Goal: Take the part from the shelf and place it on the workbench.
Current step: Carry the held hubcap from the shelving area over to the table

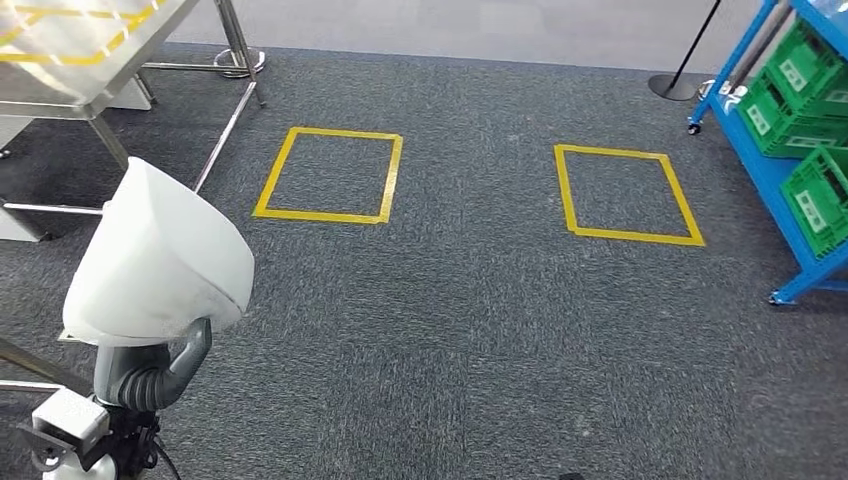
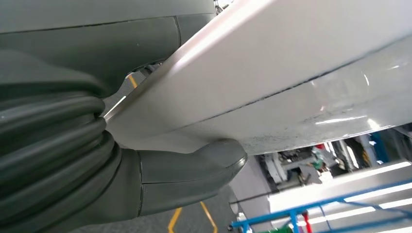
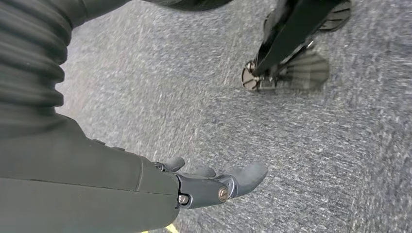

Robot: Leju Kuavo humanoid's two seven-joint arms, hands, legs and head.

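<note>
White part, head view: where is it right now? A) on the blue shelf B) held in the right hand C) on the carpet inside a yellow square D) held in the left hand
D: the white part sits on top of the left hand, with the thumb pressed under it in the left wrist view; the right hand hangs with nothing in it over the carpet.

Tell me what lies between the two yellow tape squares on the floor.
Bare grey carpet, in the head view, between the left square and the right square.
</note>
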